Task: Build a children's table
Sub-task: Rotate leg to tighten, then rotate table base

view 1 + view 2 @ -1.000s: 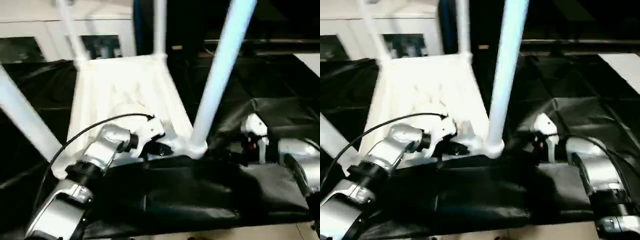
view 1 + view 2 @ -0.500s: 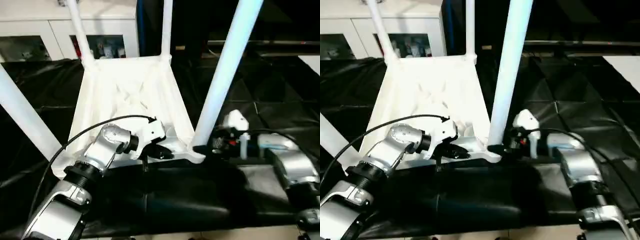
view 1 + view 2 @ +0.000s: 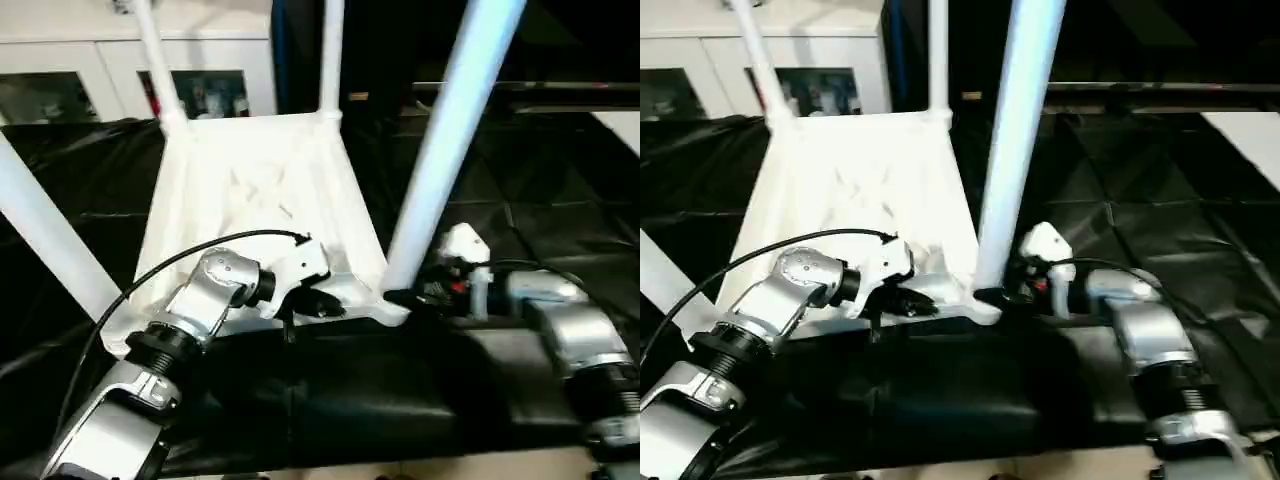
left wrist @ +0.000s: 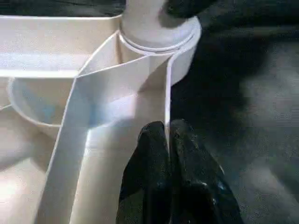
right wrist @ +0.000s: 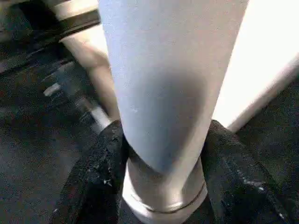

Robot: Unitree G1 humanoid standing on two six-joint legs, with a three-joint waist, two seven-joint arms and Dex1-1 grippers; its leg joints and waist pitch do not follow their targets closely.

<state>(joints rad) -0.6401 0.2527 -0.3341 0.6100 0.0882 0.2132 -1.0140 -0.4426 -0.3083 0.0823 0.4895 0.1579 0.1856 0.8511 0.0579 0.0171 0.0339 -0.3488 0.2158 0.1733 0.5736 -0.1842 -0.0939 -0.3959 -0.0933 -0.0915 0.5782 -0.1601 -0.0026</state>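
The table (image 3: 255,200) lies upside down on the black-draped tabletop (image 3: 560,220), four legs up. The right tool (image 5: 161,186) has swung in from the right edge and now straddles the near-right leg (image 3: 440,150) at its socket, likely to seat it. The left tool (image 4: 168,163) stays pinched on the near rim.

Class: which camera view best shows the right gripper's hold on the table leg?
The right wrist view: the leg sits between both black fingers just above its socket. The eye views show the right gripper small; the left wrist view, one fingertip.

You got overhead light that blew out the white table top (image 3: 255,190) into glare; the black cloth (image 3: 540,200) stayed dim, folds barely readable. The near leg (image 5: 173,79) was soft, out of focus.
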